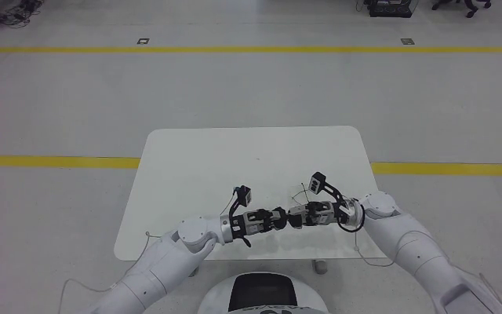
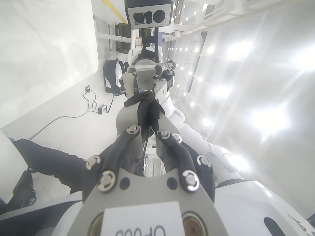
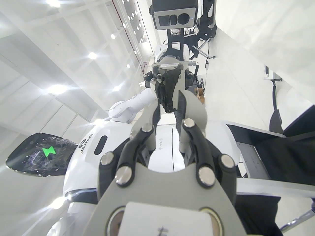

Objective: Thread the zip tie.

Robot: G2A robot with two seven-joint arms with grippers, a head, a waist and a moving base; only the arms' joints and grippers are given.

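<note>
Pinched shut in left gripper [image 2: 147, 116]: thin black plastic zip tie [image 2: 145, 146], mid-air over white table [image 1: 196, 157], near middle. Right gripper [image 3: 169, 104] narrowly parted opposite. Likely light, springy, slippery; best gripped near tail tip.

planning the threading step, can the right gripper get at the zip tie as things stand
Probably yes: the right gripper, jaws apart, sits tip to tip with the left gripper, which seems to pinch the zip tie; nothing stands between them.

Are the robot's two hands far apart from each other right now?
No, the left gripper and right gripper meet almost tip to tip above the table.
</note>
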